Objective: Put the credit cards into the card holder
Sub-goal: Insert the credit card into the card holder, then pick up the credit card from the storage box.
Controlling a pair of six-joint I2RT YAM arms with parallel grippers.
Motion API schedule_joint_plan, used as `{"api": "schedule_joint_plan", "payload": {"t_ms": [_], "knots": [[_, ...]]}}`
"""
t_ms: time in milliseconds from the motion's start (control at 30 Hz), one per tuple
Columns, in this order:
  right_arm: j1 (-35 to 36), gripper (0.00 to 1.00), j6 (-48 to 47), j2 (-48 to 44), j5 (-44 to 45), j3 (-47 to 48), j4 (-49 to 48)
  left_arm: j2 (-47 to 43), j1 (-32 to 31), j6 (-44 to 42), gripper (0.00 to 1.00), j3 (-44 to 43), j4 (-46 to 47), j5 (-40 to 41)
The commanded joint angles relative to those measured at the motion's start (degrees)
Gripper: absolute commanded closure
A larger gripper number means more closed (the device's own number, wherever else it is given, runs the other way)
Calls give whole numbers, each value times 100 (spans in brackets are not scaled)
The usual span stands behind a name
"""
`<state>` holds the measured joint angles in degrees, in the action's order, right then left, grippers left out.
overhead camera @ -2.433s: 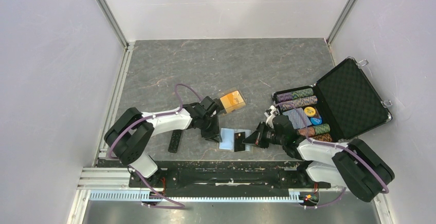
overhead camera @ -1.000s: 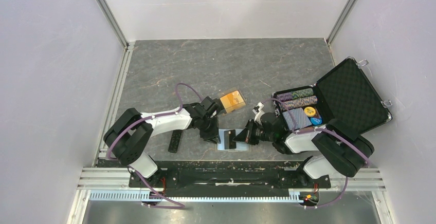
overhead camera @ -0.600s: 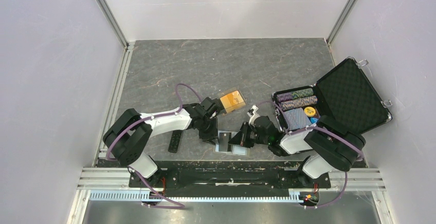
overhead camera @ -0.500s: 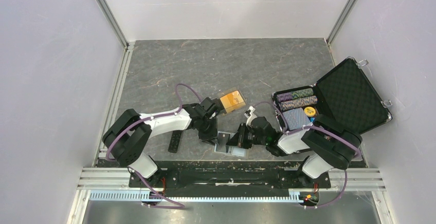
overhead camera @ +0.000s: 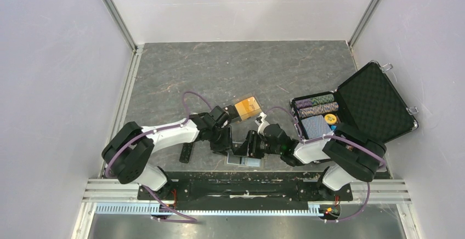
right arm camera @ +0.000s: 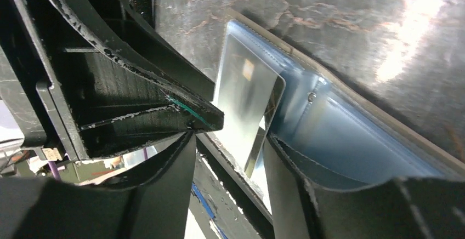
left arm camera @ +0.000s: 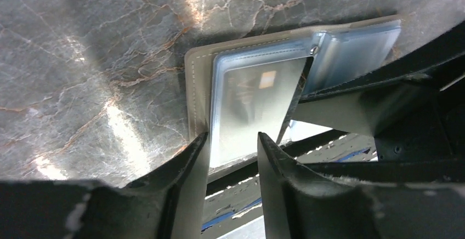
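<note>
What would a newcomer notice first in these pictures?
The left gripper and the right gripper meet at the open card holder by the near edge of the table, a card partly in its clear sleeve. At right lies an open black case of striped chips. Orange cards lie just beyond the grippers.

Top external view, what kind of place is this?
Probably a robot test cell: white wall panels and aluminium framing enclose a grey table, with the left arm and right arm bolted at its near edge.
</note>
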<state>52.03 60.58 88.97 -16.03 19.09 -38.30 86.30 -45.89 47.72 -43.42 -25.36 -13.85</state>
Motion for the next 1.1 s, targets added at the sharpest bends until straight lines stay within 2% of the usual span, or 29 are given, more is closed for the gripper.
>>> {"api": "schedule_joint_plan", "payload": {"t_ms": [0, 100, 200, 367, 567, 733, 900, 1067], "knots": [[94, 42, -366, -358, 75, 328, 498, -513, 14, 188, 48, -46, 103, 79], [97, 26, -731, -740, 371, 531, 1398, -861, 124, 163, 38, -90, -65, 174], [96, 14, -1146, -1077, 584, 875, 2160, -1133, 366, 87, 32, -197, -265, 21], [31, 3, -1988, -1456, 996, 1637, 3200, -1544, 1025, -8, 29, -267, -336, -454], [-774, 4, -2838, -1072, 761, 2873, 4124, -1727, 1676, -136, 29, -492, -329, -976], [-1412, 7, -3490, -148, 497, 4300, 4885, -1730, 2092, -238, 30, -661, -361, -1170], [-1494, 14, -4126, 1185, 404, 5761, 5855, -1682, 2278, -474, 31, -862, -585, -1091], [-1484, 24, -4291, 2078, 204, 6305, 6177, -1660, 2330, -697, 31, -978, -849, -930]]}}
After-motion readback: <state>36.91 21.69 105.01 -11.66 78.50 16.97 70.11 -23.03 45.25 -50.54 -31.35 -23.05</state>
